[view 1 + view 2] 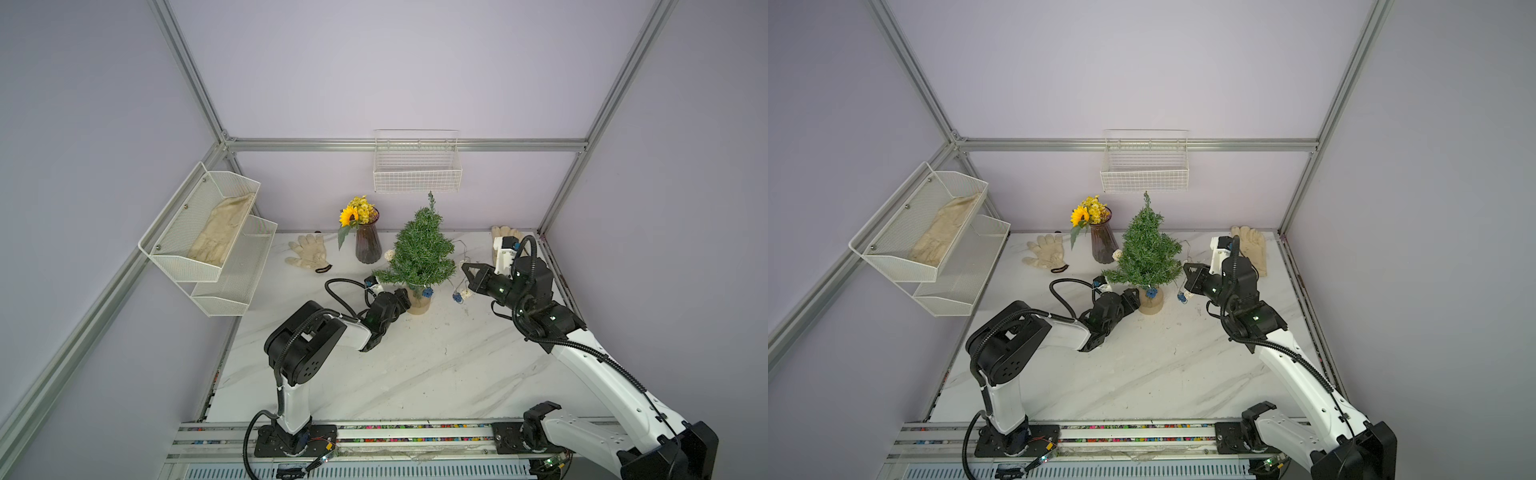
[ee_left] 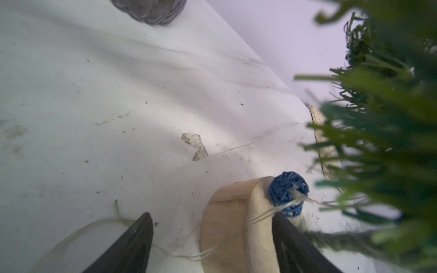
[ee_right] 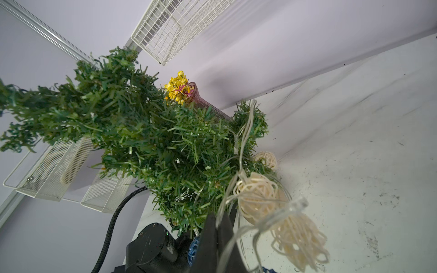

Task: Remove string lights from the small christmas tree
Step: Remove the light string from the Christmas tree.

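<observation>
Right wrist view shows the right pincer [image 3: 216, 217] closed narrow on the pale wire of the string lights [image 3: 256, 196]. Two cream woven balls and a loop of wire dangle just beside its tips. In a top view the same pincer [image 1: 465, 267] hovers just beside the small christmas tree [image 1: 422, 253], and a short run of wire with a blue and a cream ball hangs from it above the table [image 1: 415, 374].

The left pincer [image 2: 210, 215] is spread wide, its fingers either side of the tree's tan base [image 2: 234, 219] without clamping it. Wire trails across the base and onto the table there, and a blue ball [image 2: 288, 193] sits against the base under the lowest branches.

By my reading the job is partly done. One stretch has come clear on the right-arm side, but wire threads through the lower boughs and round the base, and another cream ball [image 1: 389, 254] shows at the far side, near the vase [image 1: 368, 247]. The upper branches look bare. Unwinding the low loops is what is left. I cannot make out the battery box.
</observation>
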